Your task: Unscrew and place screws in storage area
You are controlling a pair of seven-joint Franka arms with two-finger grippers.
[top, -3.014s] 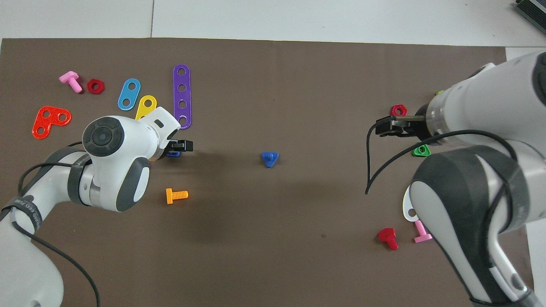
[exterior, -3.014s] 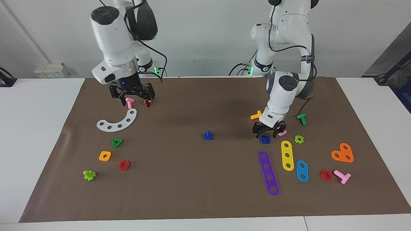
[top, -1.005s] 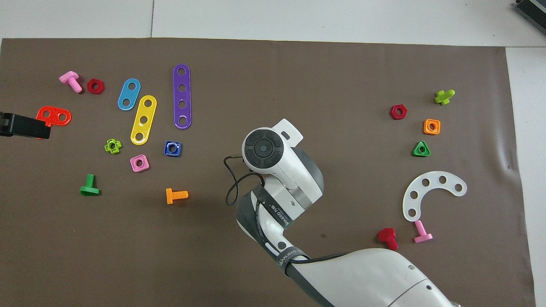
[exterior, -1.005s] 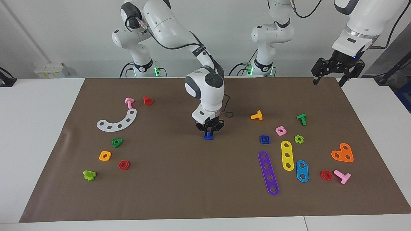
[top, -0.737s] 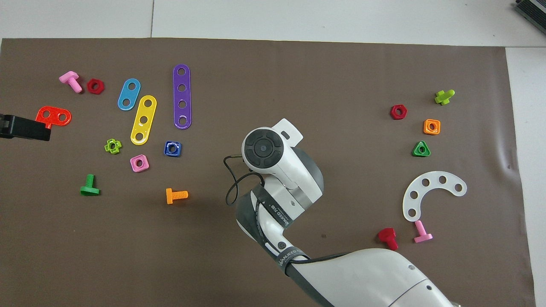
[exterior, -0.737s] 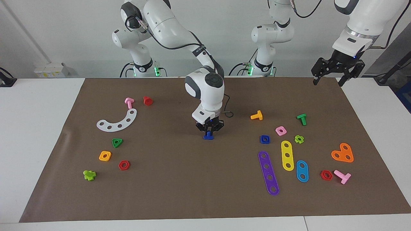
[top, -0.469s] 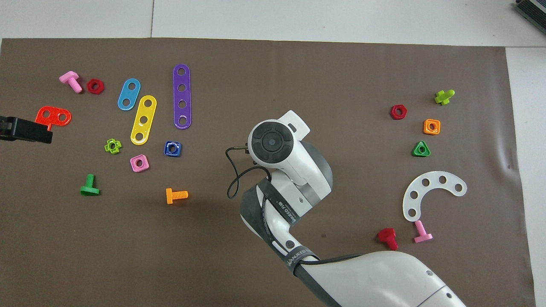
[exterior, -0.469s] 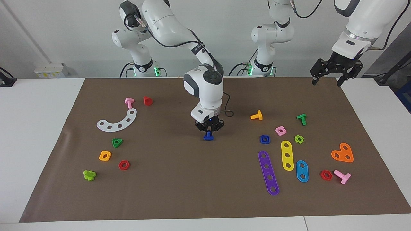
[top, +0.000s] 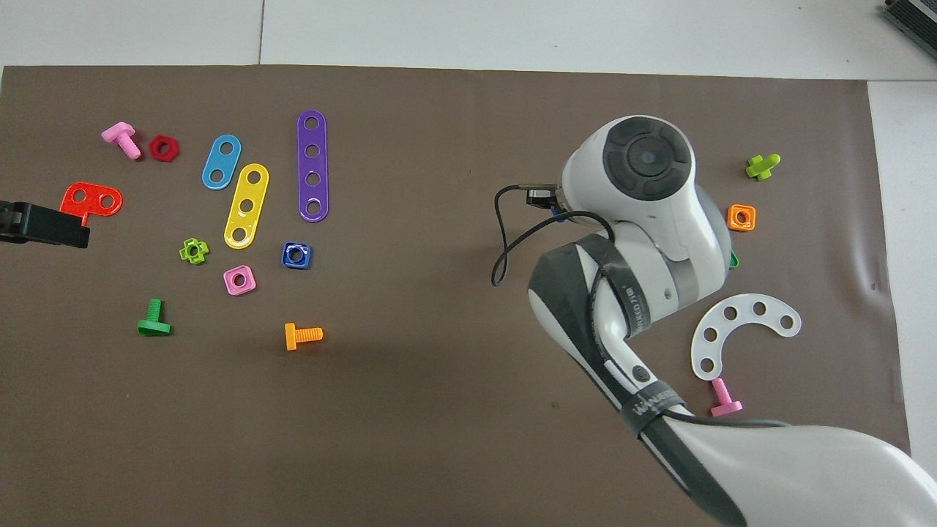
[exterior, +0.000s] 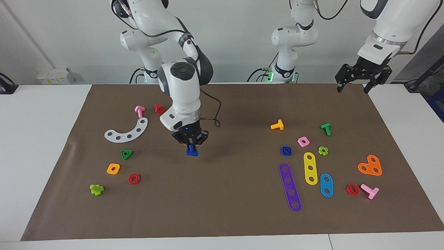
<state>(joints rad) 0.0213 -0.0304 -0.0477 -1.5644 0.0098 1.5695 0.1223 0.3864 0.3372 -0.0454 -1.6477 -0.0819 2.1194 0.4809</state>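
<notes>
The blue bolt (exterior: 191, 151) hangs head-down from the right gripper (exterior: 190, 143), whose fingers are pinched on its shaft, over bare paper (exterior: 222, 208) between the table's middle and the parts group at the right arm's end. Whether the head touches the paper or clears it is not plain. In the overhead view the arm hides the bolt.

It looks like a light, stiff plastic piece with a smooth, stubby shaft, so it probably weighs almost nothing but could twist or slip in a loose pinch. Holding across the shaft just above the flat head seems the sound grip, and the broad head should let it stand when set down.

Its matching blue nut (exterior: 286, 150) lies flat at the left arm's end, beside a pink nut (exterior: 303, 141) and a purple strip (exterior: 290, 187).

Nearest in the right arm's group are a green triangle (exterior: 126, 154), an orange nut (exterior: 113, 168) and a red nut (exterior: 134, 178), with a white arc (exterior: 127, 132) nearer the robots. Open paper lies between bolt and group, well inside the paper's edges.

The left gripper (exterior: 353, 82) waits with fingers spread, high over the paper at its own end.
</notes>
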